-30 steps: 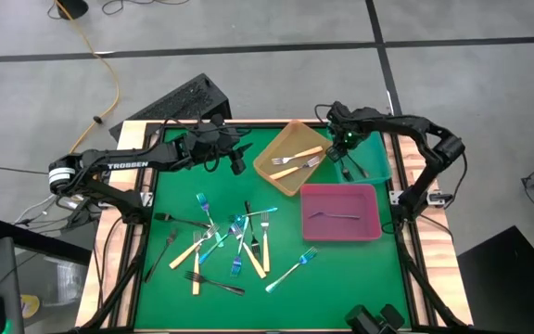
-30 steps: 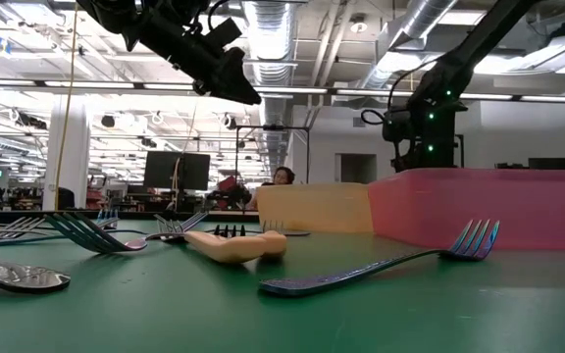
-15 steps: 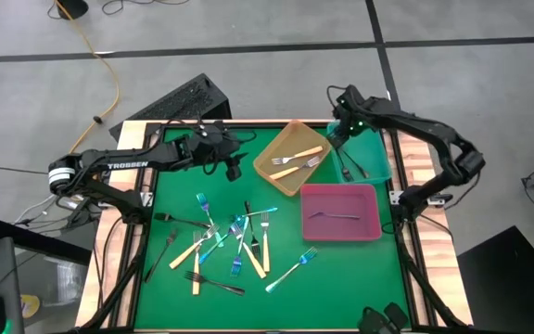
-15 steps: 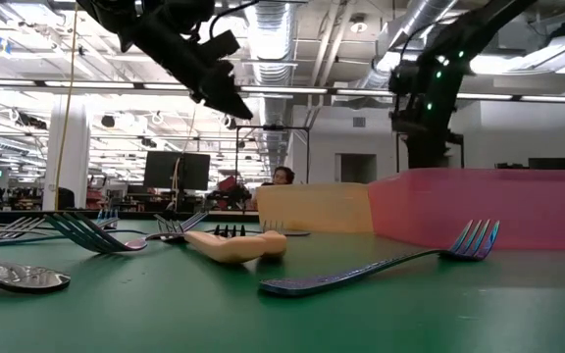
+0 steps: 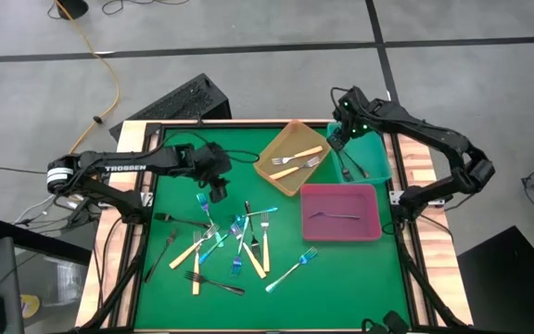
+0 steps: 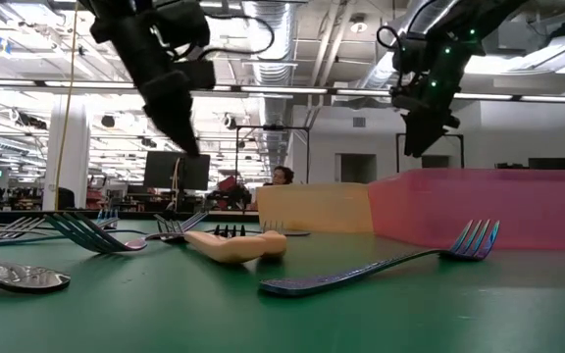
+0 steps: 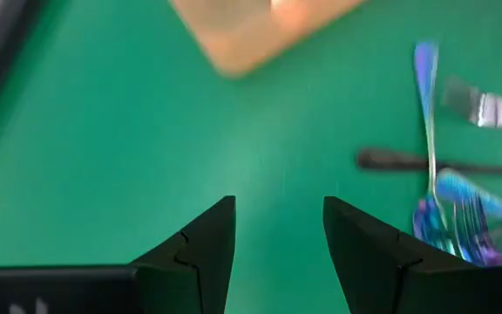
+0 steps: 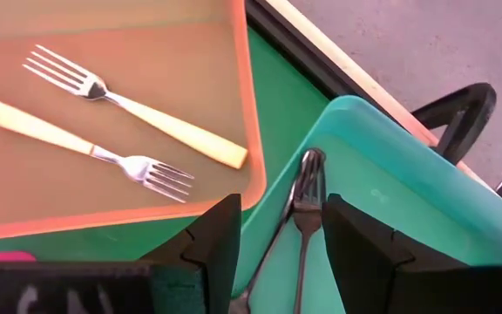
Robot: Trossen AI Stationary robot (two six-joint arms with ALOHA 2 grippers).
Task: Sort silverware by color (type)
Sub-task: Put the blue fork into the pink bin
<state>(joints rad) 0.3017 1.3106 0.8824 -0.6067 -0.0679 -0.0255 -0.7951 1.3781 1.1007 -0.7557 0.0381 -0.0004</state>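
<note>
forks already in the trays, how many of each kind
cream-handled forks: 2, in the orange tray
iridescent blue fork: 1, in the pink tray
black forks: 2, in the teal tray
total: 5

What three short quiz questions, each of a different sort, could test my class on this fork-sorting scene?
1. True or false: the orange rectangular tray holds two cream-handled forks.
2. Which tray holds one iridescent blue fork? A) teal rectangular tray B) pink rectangular tray C) orange
3. Fill in: the left pincer hangs open over the ____ mat.

Key: 1 true; 2 B; 3 green.
</note>
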